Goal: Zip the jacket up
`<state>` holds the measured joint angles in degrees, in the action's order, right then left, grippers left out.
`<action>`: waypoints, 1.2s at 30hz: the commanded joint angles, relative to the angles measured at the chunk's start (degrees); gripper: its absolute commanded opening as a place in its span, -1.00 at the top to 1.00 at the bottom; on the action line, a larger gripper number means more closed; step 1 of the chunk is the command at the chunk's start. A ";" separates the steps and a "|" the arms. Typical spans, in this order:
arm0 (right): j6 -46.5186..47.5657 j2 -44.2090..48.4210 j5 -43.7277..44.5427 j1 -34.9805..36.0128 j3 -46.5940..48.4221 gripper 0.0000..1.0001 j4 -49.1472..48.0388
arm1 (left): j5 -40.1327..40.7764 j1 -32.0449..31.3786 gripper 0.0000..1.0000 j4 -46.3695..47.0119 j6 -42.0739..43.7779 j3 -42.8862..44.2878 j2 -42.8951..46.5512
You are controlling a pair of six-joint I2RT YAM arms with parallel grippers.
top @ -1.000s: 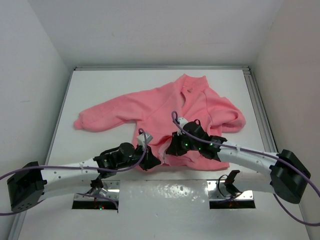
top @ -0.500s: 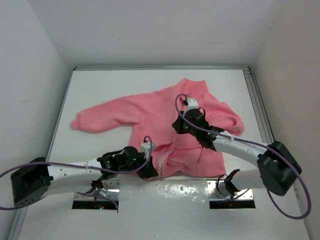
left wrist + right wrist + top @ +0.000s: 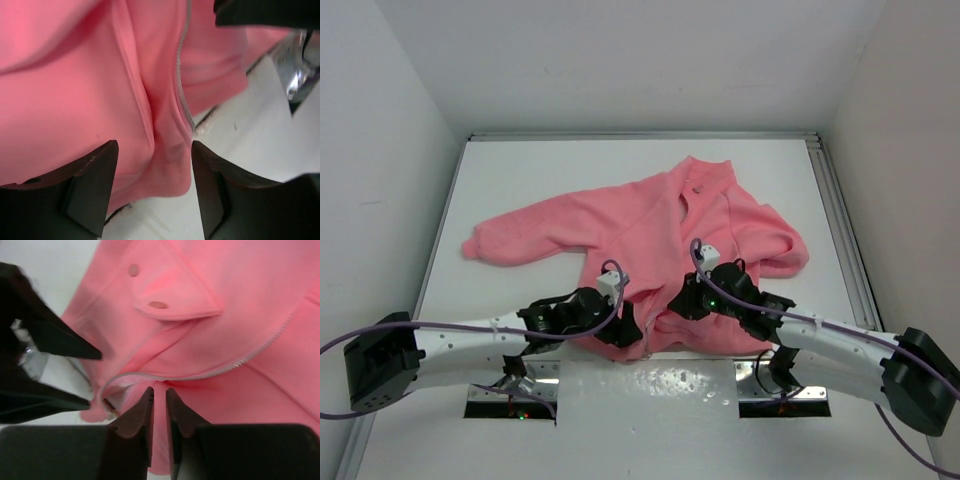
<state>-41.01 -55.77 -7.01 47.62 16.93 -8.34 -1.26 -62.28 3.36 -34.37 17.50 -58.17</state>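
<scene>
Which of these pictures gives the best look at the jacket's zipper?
The right wrist view: the zipper runs as a long line of pale teeth across the jacket, curving round at one end. The left wrist view shows a shorter stretch, closer up. The top view shows it only as a faint pale line.

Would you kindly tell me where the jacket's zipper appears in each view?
Top external: zipper, lower centre, up the jacket front.
Left wrist: zipper, top centre down to mid-frame.
Right wrist: zipper curves across the middle.
Shared landmark: zipper's bottom end at the hem.
</scene>
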 commanded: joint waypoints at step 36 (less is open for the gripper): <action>-2.31 -14.45 -1.71 10.22 4.16 0.40 -10.20 | 5.14 36.88 1.00 5.62 -0.44 36.27 -42.11</action>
<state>-42.46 -68.79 -14.44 57.56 16.99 -11.55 6.70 -27.09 5.23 -35.94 46.30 -98.54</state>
